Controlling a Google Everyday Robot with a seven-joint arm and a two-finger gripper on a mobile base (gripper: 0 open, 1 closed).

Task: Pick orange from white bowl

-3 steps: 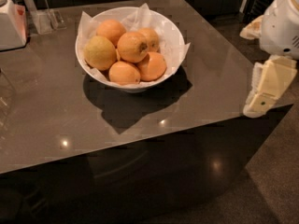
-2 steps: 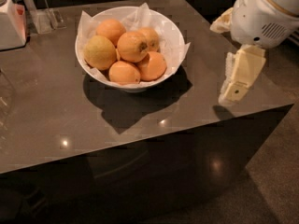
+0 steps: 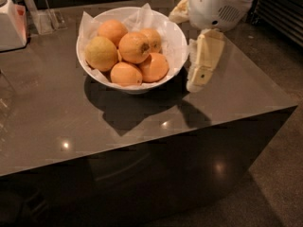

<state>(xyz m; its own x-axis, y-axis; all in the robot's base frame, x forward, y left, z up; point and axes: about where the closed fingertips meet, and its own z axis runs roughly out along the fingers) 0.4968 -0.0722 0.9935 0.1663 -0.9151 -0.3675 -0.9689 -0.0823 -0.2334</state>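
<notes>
The white bowl (image 3: 176, 36), lined with crinkled white paper, stands at the back middle of the dark table (image 3: 94, 126). The deep-orange orange (image 3: 134, 48) with a dark stem dimple lies on top of the pile, near the bowl's centre. A paler yellowish fruit (image 3: 101, 54) lies to its left, and plain oranges (image 3: 154, 66) lie around it. My gripper (image 3: 188, 51) hangs from the white arm (image 3: 218, 4) just right of the bowl's rim, level with the bowl. It is open and empty.
A white appliance (image 3: 10, 25) and a clear glass container (image 3: 45, 20) stand at the table's back left. The table's right edge (image 3: 265, 74) and front edge (image 3: 156, 141) drop to a dark floor. A slatted dark panel (image 3: 279, 8) stands at the far right.
The arm and gripper have moved left from beyond the table's right edge to just beside the bowl's right rim. The bowl and fruit have not moved.
</notes>
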